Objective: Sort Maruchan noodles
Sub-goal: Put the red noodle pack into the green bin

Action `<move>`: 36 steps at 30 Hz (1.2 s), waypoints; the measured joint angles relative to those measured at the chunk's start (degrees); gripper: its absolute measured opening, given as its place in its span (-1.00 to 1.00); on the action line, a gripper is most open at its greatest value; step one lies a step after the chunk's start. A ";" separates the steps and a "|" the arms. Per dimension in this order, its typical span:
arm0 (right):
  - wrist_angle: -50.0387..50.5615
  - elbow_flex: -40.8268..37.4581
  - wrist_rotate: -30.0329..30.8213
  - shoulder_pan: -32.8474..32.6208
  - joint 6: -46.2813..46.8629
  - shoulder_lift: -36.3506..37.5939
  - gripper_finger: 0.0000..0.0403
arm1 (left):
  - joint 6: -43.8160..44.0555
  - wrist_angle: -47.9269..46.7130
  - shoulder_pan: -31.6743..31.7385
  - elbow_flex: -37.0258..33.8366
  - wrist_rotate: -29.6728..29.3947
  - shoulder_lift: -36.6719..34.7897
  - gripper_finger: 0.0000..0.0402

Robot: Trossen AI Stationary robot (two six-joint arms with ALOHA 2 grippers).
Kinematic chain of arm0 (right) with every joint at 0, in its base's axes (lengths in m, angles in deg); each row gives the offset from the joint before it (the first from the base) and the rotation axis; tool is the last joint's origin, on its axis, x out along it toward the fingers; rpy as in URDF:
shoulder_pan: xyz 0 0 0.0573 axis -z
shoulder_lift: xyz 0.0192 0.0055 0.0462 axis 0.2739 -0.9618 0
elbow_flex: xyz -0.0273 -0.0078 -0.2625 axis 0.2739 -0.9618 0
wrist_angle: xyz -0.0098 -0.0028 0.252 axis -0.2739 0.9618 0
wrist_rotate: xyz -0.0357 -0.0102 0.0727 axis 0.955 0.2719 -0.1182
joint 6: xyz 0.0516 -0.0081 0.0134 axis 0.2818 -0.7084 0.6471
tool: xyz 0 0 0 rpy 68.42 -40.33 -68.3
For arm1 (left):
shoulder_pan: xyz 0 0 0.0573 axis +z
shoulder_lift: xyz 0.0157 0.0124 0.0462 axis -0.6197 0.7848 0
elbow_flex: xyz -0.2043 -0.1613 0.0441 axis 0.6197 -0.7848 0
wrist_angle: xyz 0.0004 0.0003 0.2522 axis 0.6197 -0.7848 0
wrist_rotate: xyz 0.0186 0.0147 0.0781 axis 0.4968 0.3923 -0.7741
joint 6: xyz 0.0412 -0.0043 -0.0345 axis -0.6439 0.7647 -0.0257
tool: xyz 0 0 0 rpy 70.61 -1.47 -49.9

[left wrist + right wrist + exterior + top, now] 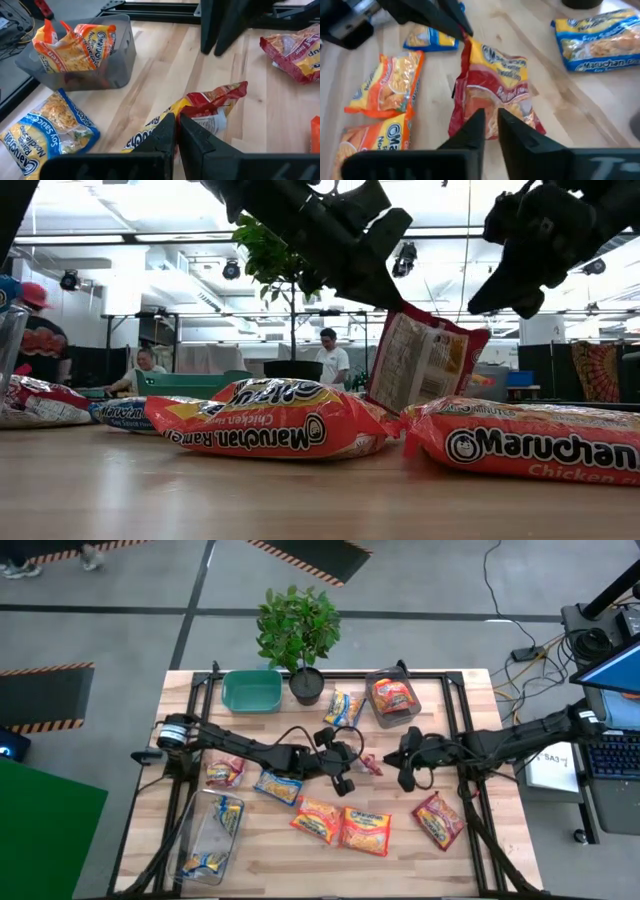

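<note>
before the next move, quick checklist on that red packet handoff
1. Left gripper shut on the red packet: ok, pinching one end.
2. Packet lifted off the table: ok, it hangs in the low view.
3. Right gripper released: cannot tell, fingers sit narrow at the packet's other end.
4. Grey bin with orange packets reachable: ok.
5. Right destination for red: cannot tell.

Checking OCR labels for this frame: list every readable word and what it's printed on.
"Maruchan": orange packet, low view, lower right; smaller "Chicken" below, rest cut off.
"Maruchan Ramen", upside down: orange packet at low-view centre.
"Maruchan", "Soy Sauce": blue packet, right wrist view.
"Maruchan" logo: packet in the clear bin, left wrist view.
Held red packet, pinched by the left gripper: print too blurred.
High view: all packet text too small.
</note>
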 joint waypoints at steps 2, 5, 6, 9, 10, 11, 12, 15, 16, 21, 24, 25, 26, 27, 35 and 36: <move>-0.09 0.91 -0.09 0.00 -0.84 -1.84 -0.61 | 0.02 0.10 0.00 -0.01 0.00 0.00 -1.00; -0.19 2.32 -0.09 -0.12 -2.70 -5.02 -0.34 | 0.36 0.10 0.00 -0.01 0.00 0.00 -1.00; -0.04 2.81 -0.05 -0.31 -2.95 -6.06 -0.24 | 0.46 0.10 0.00 -0.01 -0.02 0.00 -1.00; -0.35 4.64 0.00 -0.63 -3.08 -9.58 0.04 | 0.78 0.07 0.00 -0.01 -0.02 0.00 -1.00; -0.34 5.11 0.04 -0.63 -3.08 -10.84 0.12 | 0.84 0.07 0.00 -0.01 -0.02 0.00 -1.00; -0.20 5.60 0.09 -0.63 -3.08 -12.25 0.21 | 0.85 0.07 0.02 -0.01 -0.02 0.00 -1.00; -0.17 6.09 0.25 -0.63 -3.09 -13.71 0.28 | 0.87 0.07 0.03 0.00 -0.02 0.00 -1.00; -0.24 7.68 1.78 -0.49 -2.86 -18.44 0.45 | 0.87 0.08 0.04 0.00 -0.02 0.00 -1.00; -0.35 8.20 2.83 -0.46 -2.77 -20.30 0.48 | 0.90 0.07 0.05 -0.01 -0.02 0.00 -1.00; 0.09 10.76 9.53 -0.45 -3.05 -26.97 0.37 | 1.05 0.07 0.07 -0.01 -0.04 0.00 -1.00; 0.27 12.54 9.42 -0.44 -4.75 -28.69 0.01 | 0.67 0.06 -0.08 -0.01 -0.04 -0.08 -1.00; 0.81 13.10 9.28 -0.44 -5.41 -28.99 -0.14 | 0.15 0.03 -0.18 0.00 -0.01 -0.18 -1.00; 1.43 13.65 9.13 -0.45 -5.82 -29.17 -0.30 | -0.58 -0.16 -0.33 -0.01 0.02 -0.52 -1.00; 2.09 14.07 9.08 -0.46 -6.38 -29.30 -0.46 | -1.21 -0.90 -0.40 -0.01 0.10 -0.96 -1.00; 5.72 15.64 6.34 -0.46 -8.98 -26.01 -0.95 | -8.25 -7.81 -0.57 -0.13 7.87 -7.41 -0.91; 6.02 15.63 6.05 -0.46 -8.95 -25.11 -0.95 | -9.05 -7.68 -0.60 -0.49 11.15 -8.19 -0.87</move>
